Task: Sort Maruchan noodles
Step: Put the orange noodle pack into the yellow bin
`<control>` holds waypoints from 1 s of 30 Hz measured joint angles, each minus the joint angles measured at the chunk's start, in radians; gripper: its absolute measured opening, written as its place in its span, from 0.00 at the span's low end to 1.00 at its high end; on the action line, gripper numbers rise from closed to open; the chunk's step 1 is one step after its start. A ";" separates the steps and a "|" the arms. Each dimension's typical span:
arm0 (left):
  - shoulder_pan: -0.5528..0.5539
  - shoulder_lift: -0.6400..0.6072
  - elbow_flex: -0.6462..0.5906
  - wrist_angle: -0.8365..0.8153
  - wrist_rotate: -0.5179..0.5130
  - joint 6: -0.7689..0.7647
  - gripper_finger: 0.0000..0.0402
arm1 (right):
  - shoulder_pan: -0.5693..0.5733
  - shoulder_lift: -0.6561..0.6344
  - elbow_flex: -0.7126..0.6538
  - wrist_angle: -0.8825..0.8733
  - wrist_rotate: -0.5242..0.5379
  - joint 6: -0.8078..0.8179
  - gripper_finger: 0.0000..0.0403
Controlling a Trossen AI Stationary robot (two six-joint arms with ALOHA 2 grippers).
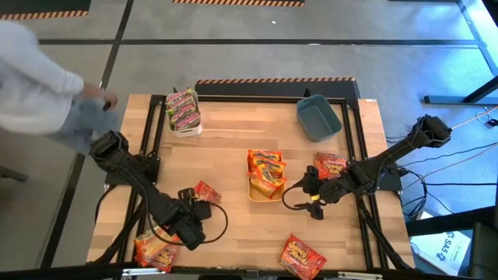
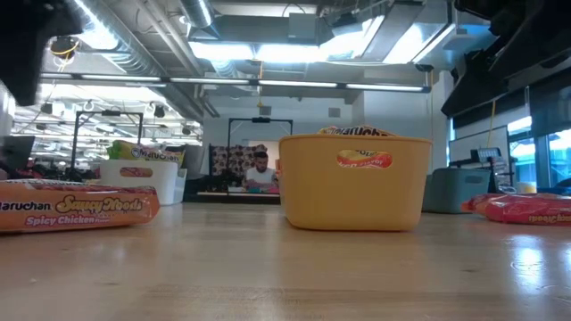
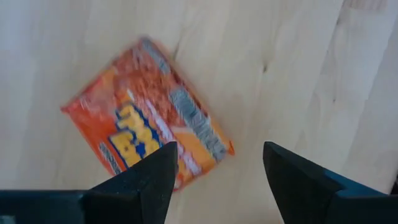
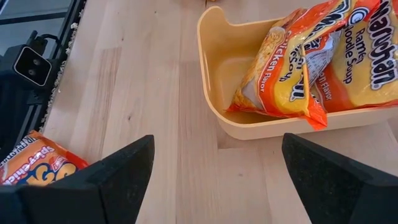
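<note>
The scene is brightly lit by ceiling strip lights (image 2: 268, 49), while the packet (image 3: 146, 134) is blurred in the left wrist view.

Left arm runs from the left edge of the high view down toward lower centre-left, left hand (image 1: 204, 208) ending there, pointed right. Fingers (image 3: 149, 180) spread apart, nothing between them, hanging above the counter. Right arm comes in from the upper right, angled down-left to mid-frame; right hand (image 1: 299, 189) right of centre, fingers (image 4: 118, 171) wide apart, gripping nothing.
</note>
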 joint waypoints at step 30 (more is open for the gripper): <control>-0.283 0.086 0.000 -0.025 0.482 -0.737 0.57 | 0.000 0.000 0.000 -0.002 0.055 -0.027 0.84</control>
